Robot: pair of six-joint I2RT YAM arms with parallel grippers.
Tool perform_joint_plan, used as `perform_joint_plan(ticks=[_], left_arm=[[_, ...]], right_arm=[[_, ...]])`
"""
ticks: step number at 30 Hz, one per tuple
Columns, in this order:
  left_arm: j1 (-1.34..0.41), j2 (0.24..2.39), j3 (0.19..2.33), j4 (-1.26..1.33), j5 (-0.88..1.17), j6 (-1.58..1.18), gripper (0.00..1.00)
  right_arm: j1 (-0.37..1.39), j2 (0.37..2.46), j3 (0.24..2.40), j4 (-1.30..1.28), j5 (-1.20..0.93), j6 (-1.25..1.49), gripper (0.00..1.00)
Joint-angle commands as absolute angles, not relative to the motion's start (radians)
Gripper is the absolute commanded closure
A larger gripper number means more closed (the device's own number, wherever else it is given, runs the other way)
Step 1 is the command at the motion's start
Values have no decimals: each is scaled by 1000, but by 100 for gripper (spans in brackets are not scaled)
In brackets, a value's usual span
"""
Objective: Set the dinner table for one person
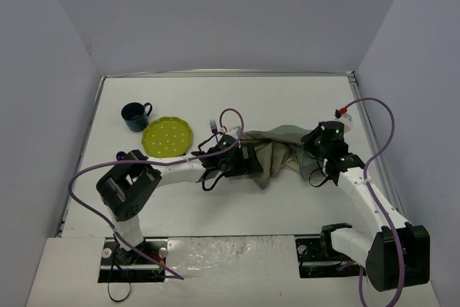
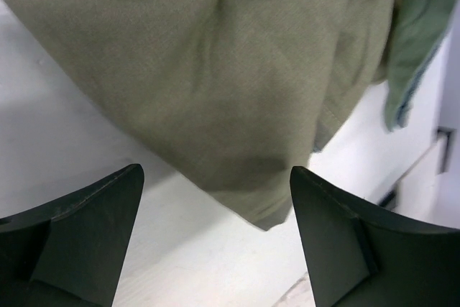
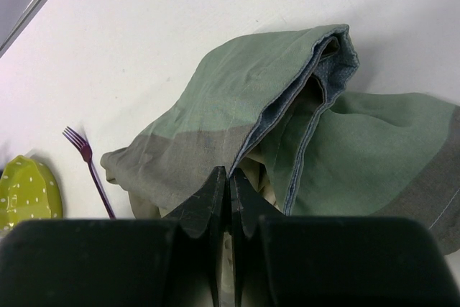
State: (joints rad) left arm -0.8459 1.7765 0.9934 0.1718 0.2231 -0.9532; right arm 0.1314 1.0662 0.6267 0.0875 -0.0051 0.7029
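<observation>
Arm bases sit at near edge; worktop (image 1: 215, 206) spans everything beyond them. L tool (image 2: 215, 170): jaws apart, nothing gripped. Beige corner of placemat (image 2: 215, 70) lies just ahead of its fingers. R tool (image 3: 228, 174): jaws together, apparently pinched on a fold of same cloth. Placemat is bunched mid-worktop, right of centre, long axis running left-right btwn the two tools, w/ L at left end and R at right end. Judgement: flattening needs L to close on that corner, then both pull apart along the axis. Farther left, clear of cloth: fork (image 1: 213, 127), plate (image 1: 167, 136), mug (image 1: 135, 115).
</observation>
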Motion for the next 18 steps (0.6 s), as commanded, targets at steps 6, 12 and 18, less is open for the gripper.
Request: perform_joint_plan(ticks=[6,12,18], left_arm=[[-954,1683,854,534,55,-1261,19],[-984,1709,748,708,-12,-1372,16],[-996,1764,705,866,-35,-1403,15]], right_arm=[[123,1076,707,170,-32,709,100],[118,1058,699,172,-50,708,100],[112,1045,692,172,-65,704,100]])
